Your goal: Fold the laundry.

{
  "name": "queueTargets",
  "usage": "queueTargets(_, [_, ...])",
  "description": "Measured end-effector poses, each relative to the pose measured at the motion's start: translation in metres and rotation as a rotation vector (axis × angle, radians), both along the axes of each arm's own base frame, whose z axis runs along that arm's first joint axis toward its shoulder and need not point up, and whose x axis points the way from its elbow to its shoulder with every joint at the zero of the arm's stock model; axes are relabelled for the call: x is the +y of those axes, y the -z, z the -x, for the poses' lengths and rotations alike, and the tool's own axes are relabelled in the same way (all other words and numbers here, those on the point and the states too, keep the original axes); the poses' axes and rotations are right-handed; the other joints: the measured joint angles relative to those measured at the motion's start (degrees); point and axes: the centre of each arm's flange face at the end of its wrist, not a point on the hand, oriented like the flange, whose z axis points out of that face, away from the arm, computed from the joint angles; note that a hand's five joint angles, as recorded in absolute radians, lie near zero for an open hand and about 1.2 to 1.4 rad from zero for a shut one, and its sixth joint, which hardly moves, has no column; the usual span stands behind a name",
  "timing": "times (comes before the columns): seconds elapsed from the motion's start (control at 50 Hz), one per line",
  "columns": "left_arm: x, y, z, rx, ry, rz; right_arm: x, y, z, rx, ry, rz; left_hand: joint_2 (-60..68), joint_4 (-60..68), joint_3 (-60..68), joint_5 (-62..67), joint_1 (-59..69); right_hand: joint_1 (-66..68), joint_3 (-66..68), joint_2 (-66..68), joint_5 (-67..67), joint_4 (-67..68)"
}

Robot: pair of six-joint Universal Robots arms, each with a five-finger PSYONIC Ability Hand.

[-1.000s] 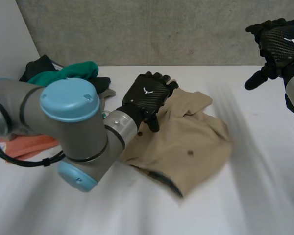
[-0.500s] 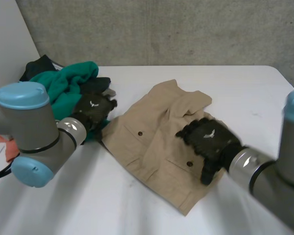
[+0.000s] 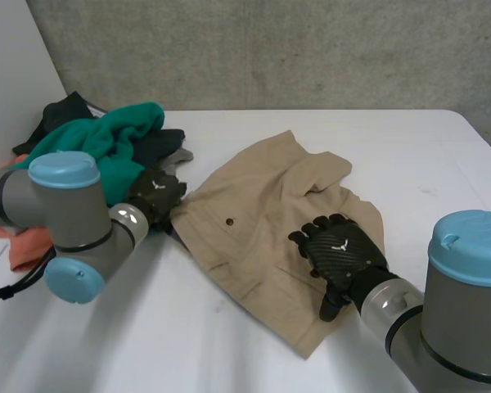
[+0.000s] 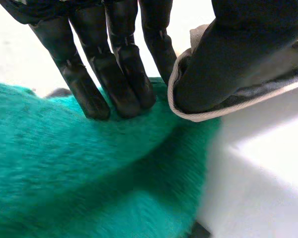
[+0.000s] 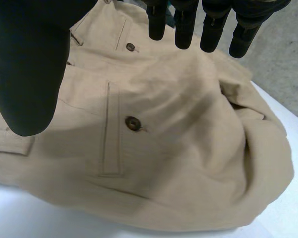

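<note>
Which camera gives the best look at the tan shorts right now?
The head view: the tan shorts lie whole on the white table, with the right hand over their near side. The right wrist view gives a close-up of a buttoned pocket. The left wrist view looks at green fleece.

Bright, even light, white table (image 3: 409, 155) nearly washed out, soft shading across the tan shorts (image 5: 188, 148).

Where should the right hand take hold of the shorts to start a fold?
Probably the waistband corner of the shorts, coming from the robot's side. That edge lies flat and free on the table, close to the open right hand; the far leg ends look rumpled.
</note>
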Motion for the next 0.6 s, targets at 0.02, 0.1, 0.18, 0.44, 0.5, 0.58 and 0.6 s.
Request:
queueTargets(0.02, [-0.002,-0.003,0.0,0.009,-0.007,0.012,-0.001,-0.001,0.0,-0.002,0.002,0.003,0.0,0.0,0.0,0.0,0.0,0.0,0.0,0.0,0.0,0.0])
queueTargets(0.1, [-0.01,-0.022,0.001,0.05,-0.046,0.083,-0.007,-0.007,0.003,-0.012,0.022,0.02,0.1,0.0,0.1,0.0,0.0,0.0,0.0,0.0,0.0,0.0])
queueTargets(0.18, [-0.022,-0.094,0.001,0.182,-0.123,0.302,-0.023,-0.021,0.011,-0.035,0.078,0.061,0.1,0.0,0.1,0.1,0.0,0.0,0.0,0.0,0.0,0.0])
queueTargets(0.44, [0.047,-0.213,0.078,0.545,0.112,0.535,-0.07,-0.044,0.045,-0.073,0.247,0.13,0.1,0.1,0.1,1.8,1.8,0.0,0.0,0.0,0.0,0.0])
queueTargets(0.5, [0.076,-0.191,0.115,0.543,0.237,0.472,-0.079,-0.044,0.055,-0.078,0.289,0.128,0.1,0.1,0.1,1.8,2.6,0.0,0.0,0.0,0.0,0.0])
queueTargets(0.58, [0.108,-0.155,0.152,0.518,0.37,0.387,-0.088,-0.044,0.065,-0.091,0.335,0.121,0.1,0.1,0.2,1.8,4.2,0.0,0.0,0.0,0.0,0.0])
queueTargets(0.6, [0.115,-0.145,0.16,0.51,0.395,0.365,-0.089,-0.044,0.067,-0.093,0.342,0.12,-0.1,-0.3,0.0,1.6,4.2,0.0,0.0,0.0,0.0,0.0])
